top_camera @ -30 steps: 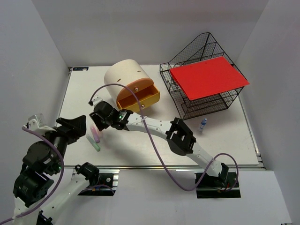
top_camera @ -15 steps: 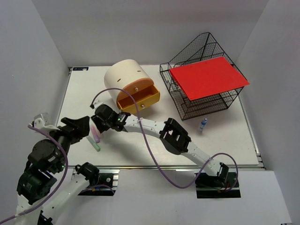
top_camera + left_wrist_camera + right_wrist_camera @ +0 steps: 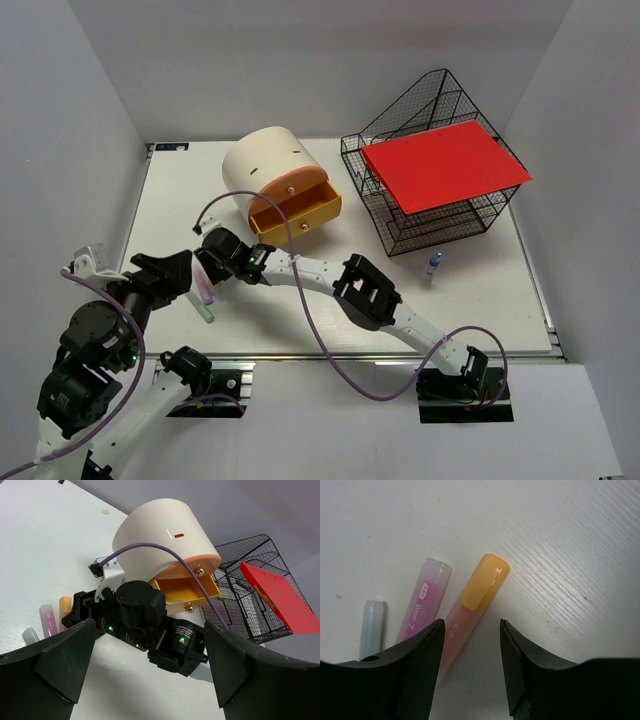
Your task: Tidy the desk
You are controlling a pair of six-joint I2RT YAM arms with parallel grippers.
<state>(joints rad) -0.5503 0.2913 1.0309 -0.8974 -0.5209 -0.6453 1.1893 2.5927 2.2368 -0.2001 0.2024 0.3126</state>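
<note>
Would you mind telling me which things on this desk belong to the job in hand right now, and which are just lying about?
In hand, likely: orange highlighter, straddled by the open right gripper; pink highlighter; pale highlighter; open drawer box; the desk itself.
Lying about for now: wire rack; red folder on it; small bottle; left gripper, open, empty.

The table is a large flat white rectangle, lying level and filling the floor of a plain white enclosure, with walls rising at its far edge and at both sides. A silver metal rail runs along its near long edge. Close up, the white surface shows a fine diagonal grain, matte and lightly streaked.
</note>
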